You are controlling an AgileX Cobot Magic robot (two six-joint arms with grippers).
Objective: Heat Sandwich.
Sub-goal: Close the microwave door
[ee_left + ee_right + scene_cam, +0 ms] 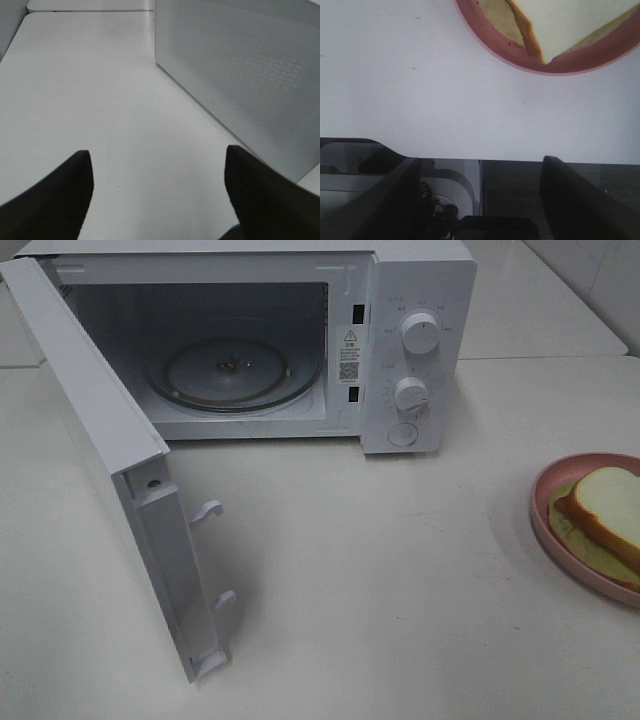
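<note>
The sandwich [607,513], white bread with a brown crust and pale green lettuce under it, lies on a round pink plate [545,525] at the right edge of the table. The white microwave [420,300] stands at the back with its door [110,440] swung wide open and its glass turntable [235,370] bare. Neither gripper shows in the high view. My left gripper [159,190] is open over bare table beside the microwave door [240,75]. My right gripper [480,200] is open above the table's edge, short of the plate [495,37] and sandwich [560,25].
Two knobs [420,332] and a round button sit on the microwave's right panel. The open door juts toward the front left. White table surface [380,580] spreads between the door and the plate. A second table stands behind at the right.
</note>
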